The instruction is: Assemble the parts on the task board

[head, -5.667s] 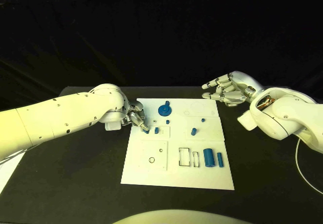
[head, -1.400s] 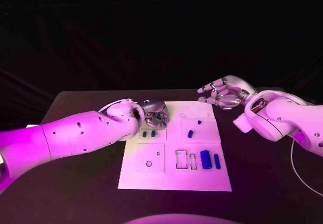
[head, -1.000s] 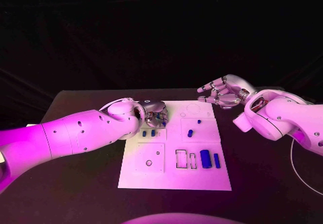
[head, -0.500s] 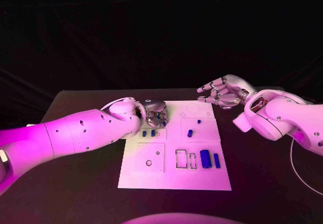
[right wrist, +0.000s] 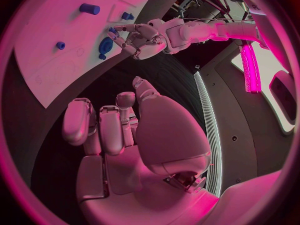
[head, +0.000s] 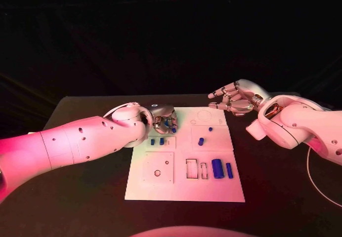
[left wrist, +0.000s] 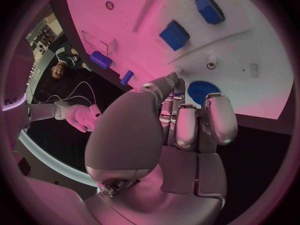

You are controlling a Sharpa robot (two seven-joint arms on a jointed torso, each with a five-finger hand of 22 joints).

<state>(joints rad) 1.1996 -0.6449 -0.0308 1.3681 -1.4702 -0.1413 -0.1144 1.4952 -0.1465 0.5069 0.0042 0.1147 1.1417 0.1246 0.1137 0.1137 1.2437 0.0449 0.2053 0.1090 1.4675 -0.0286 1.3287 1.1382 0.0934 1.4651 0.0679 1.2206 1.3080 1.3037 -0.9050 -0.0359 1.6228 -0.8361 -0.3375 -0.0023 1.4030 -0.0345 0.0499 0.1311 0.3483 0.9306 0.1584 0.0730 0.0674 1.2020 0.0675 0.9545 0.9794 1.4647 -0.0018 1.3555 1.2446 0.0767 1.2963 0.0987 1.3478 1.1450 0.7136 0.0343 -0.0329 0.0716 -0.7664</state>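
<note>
Black cloth hangs behind a black table [head: 85, 187], and the white task board [head: 187, 187] lies in its middle, long side running from the near edge to the far edge. The left hand [head: 164, 120] sits over the board's far left corner with its fingers closed on a small blue peg beside a round blue disc [left wrist: 203, 91]; in the head view the disc is mostly hidden behind those fingers, and in the left wrist view only part of it peeks out past the fingertips. The fingers pinch the peg, not the disc. Just nearer on the board's left side stand two small blue blocks [head: 156, 141]. Toward the right side are a small blue peg [head: 210, 129] and a short blue pin [head: 201, 141] lying tilted. Near the right edge a thick blue cylinder [head: 217, 168] and a thin blue rod [head: 229, 170] lie side by side, next to two empty rectangular slots [head: 196, 169]. The right hand [head: 232, 101] hovers off the board's far right corner, fingers apart and bent, holding nothing. Faint circles marked near the far edge are too small to read.
</note>
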